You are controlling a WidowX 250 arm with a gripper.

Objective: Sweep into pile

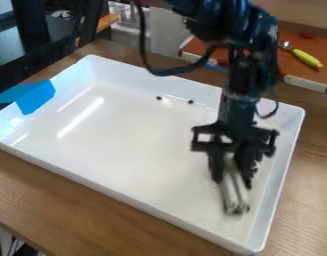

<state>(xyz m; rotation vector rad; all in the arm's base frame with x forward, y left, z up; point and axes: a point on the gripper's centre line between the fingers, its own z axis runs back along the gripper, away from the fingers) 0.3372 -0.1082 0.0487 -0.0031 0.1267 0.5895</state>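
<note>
So from where I'm standing, the black gripper (234, 176) is hanging down inside the big white tray (125, 184), over toward the tray's right end. The fingers are pinched in around a pale greyish tool (234, 197), one on each side of it, so they're only as far apart as that thing is thick. It's pretty blurry down there, so I honestly can't tell what kind of tool it is, or whether its low end is touching the tray's floor.

The stuff to sweep: I can make out two tiny dark bits, one (159, 98) a little left of the other (190, 102). Both are near the tray's far wall, apart from each other and well apart from the tool.

The tray sits on a wooden table (71, 204), with a blue piece (37, 96) at the tray's left end, across the rim. Beyond the tray's far right side there's an orange-brown board (296, 42) with a yellow-green handled utensil (306, 58) lying on it.
</note>
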